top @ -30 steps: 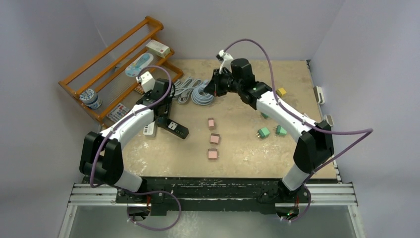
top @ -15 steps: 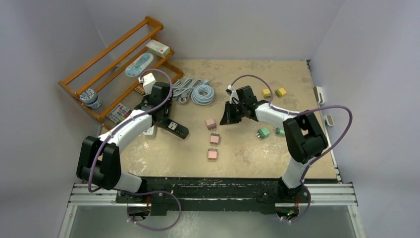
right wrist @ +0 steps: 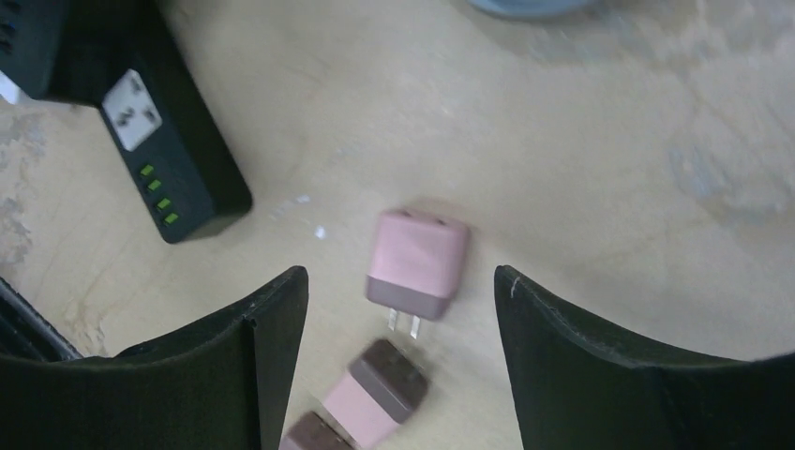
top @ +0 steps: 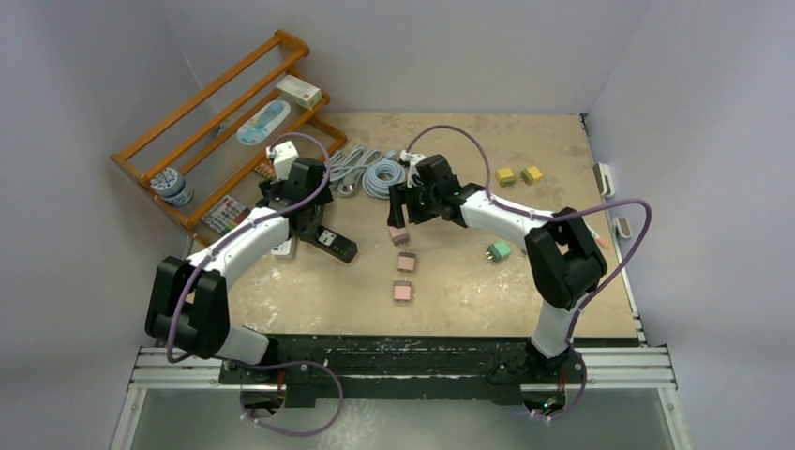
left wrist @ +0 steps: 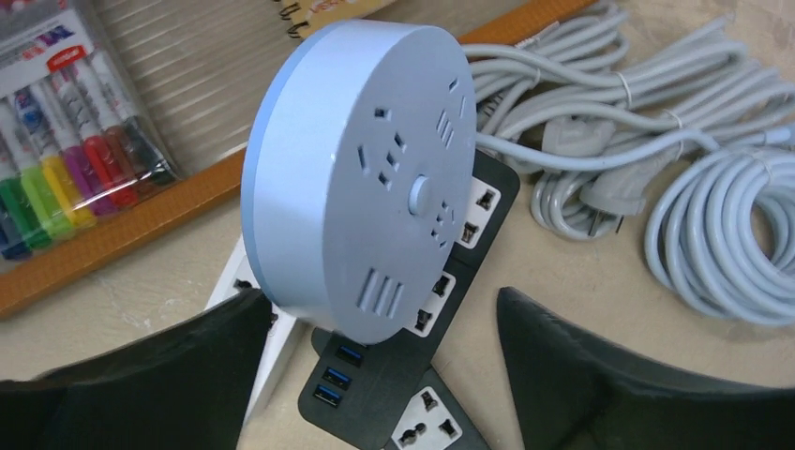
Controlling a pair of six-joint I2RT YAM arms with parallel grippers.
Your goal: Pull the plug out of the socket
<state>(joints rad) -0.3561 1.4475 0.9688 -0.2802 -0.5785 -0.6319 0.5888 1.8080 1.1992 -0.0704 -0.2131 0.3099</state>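
The left gripper [left wrist: 382, 300] is hanging with its black fingers [left wrist: 202, 361] spread wide and gripping nothing. Just above them, a round pale blue plastic socket disc [left wrist: 361, 178] is standing tilted on its edge, its slotted face turned to the camera. It is leaning on a black plastic power strip [left wrist: 384, 398] and a white power strip [left wrist: 277, 352] beside it, next to the orange wooden rack [top: 220, 112]. Coiled grey cables [left wrist: 712, 234] are lying to the right of the disc.

The right gripper [right wrist: 398, 277] is hovering near the middle of the beige table [right wrist: 581, 169], likewise spread apart and empty. A pink square plug [right wrist: 417, 262] is lying flat on the table between its fingers [right wrist: 258, 356], apart from both, prongs pointing toward the camera. A second pink plug with a brown end [right wrist: 370, 394] is lying just below it
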